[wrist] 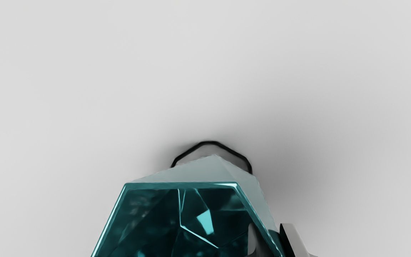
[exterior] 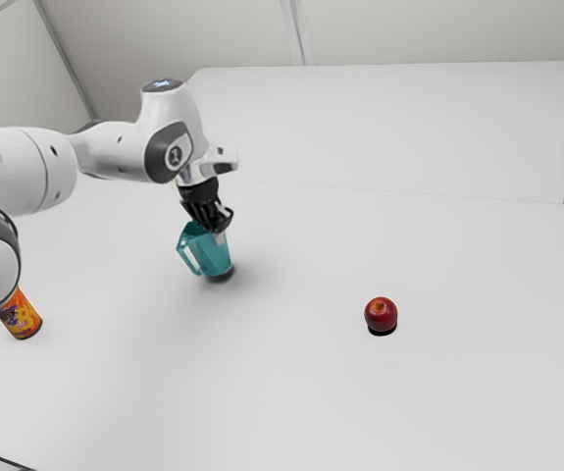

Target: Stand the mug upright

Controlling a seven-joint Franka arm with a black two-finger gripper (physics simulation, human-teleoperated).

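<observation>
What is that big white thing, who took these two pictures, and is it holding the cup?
The big white thing is a robot arm, drawn by a computer. One picture looks from beside the arm; it shows part of the table. The other looks down from a camera on the arm's hand, so you can peek into the cup.

On the table are a red apple and an orange can, partly hidden behind the arm. The blue-green cup is held: the black pincer squeezes its wall, one finger inside and one outside. The cup seems about upright, but I can't tell whether its bottom touches the table.
</observation>
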